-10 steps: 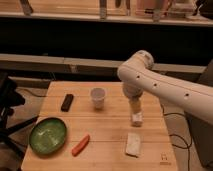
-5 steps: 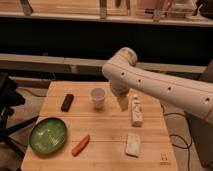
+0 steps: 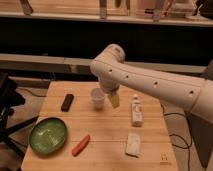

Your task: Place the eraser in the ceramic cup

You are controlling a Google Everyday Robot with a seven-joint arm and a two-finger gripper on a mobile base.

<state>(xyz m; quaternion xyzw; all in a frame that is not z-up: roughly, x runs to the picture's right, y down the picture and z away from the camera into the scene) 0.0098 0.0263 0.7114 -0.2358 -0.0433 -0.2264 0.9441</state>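
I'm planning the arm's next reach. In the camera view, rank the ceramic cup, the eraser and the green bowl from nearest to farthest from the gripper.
The gripper hangs mid-picture, under the arm's bend.
1. the ceramic cup: just beside the gripper, on its picture-left.
2. the eraser: farther picture-left, beyond the cup.
3. the green bowl: at the front, far picture-left.

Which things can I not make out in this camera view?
Camera view:
The claw, just right of the ceramic cup: its top is hidden behind the arm's wrist joint.
The robot's base: cut off by the right edge.
Print on the white bottle: too small to read.
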